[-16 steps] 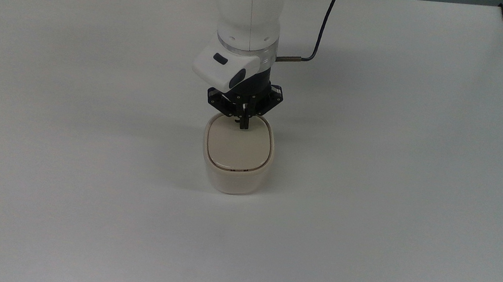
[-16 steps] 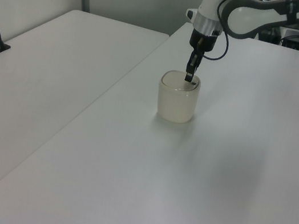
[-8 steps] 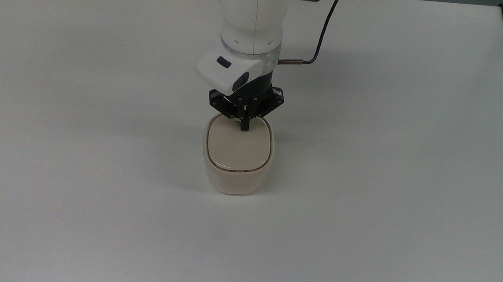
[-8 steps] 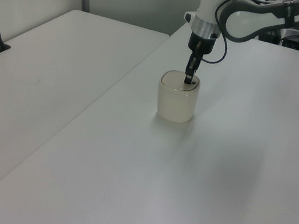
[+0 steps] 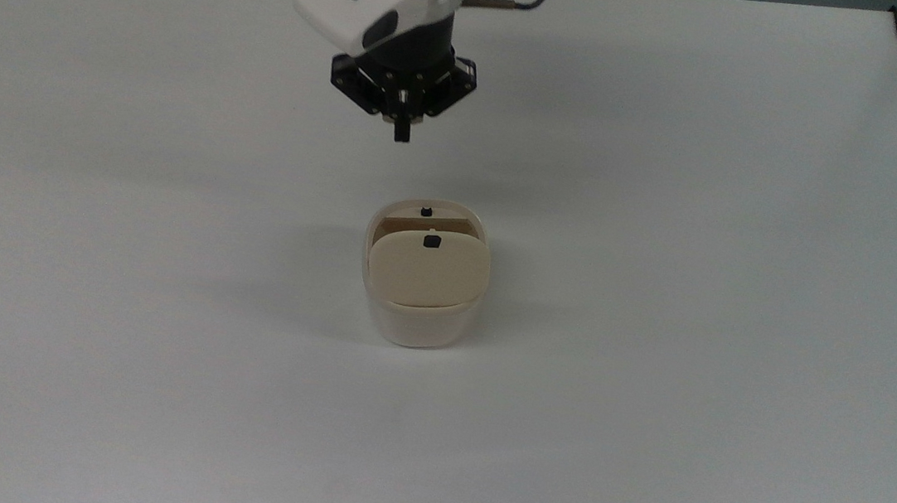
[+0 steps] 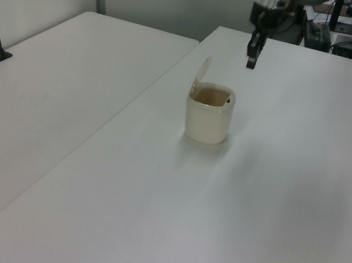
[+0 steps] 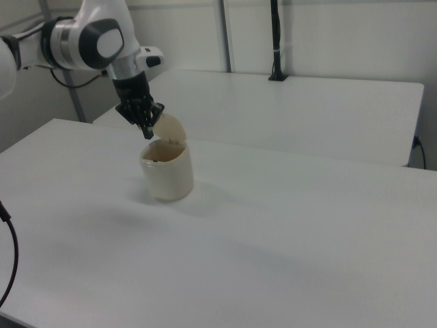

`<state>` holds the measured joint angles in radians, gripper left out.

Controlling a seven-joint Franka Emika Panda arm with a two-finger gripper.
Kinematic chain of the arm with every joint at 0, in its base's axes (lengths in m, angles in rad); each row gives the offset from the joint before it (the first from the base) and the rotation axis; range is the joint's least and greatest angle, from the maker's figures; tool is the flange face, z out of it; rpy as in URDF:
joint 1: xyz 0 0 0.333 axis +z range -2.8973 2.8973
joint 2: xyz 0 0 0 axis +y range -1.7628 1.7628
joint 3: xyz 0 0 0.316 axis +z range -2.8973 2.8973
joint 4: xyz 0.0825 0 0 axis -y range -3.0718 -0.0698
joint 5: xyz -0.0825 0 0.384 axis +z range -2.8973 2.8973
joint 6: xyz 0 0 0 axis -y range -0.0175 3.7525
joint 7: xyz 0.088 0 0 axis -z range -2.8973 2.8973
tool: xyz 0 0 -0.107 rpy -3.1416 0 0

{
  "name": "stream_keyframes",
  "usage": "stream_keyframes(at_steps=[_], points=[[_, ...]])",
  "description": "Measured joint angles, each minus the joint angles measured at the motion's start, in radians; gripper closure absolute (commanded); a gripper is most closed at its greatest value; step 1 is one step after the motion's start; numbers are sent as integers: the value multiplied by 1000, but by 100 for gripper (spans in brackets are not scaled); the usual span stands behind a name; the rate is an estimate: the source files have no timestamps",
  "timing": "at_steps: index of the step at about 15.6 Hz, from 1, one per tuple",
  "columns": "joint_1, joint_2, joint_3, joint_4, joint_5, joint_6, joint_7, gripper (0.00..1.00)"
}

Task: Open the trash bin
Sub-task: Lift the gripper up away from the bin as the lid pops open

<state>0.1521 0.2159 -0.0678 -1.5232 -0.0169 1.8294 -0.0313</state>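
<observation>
Top view gives us the trash bin point(image 5: 418, 315) mid-surface point(image 5: 707, 329), its lid point(image 5: 428, 272) standing raised (black button point(image 5: 432, 241) facing the camera). We see the gripper point(image 5: 402, 132) hanging well clear above, fingers pressed together, holding nothing.

I can read no text, label, brand, number or sign on anything from my remote station here.

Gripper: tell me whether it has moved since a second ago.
Yes. The gripper has pulled off the trash bin, toward the top view's upper edge; the lid now stands open.
</observation>
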Motion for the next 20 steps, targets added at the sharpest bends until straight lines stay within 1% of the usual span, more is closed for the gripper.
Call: stream_keyframes(at_steps=[1,3,5,6,7,8,9,10,20], points=[[-10,-24,0,0,-11,-32,0,90],[-29,-64,-1,-1,-27,-88,-3,89],[-45,-94,-1,-2,-31,-125,-4,80],[-51,-105,-1,-3,-32,-141,-5,78],[-59,-119,-1,-5,-32,-160,-6,69],[-62,-125,-1,-6,-32,-169,-6,52],[-62,-128,-1,-7,-32,-174,-6,17],[-63,-129,-2,-8,-32,-179,-6,0],[-63,-129,-6,-12,-32,-184,-6,0]])
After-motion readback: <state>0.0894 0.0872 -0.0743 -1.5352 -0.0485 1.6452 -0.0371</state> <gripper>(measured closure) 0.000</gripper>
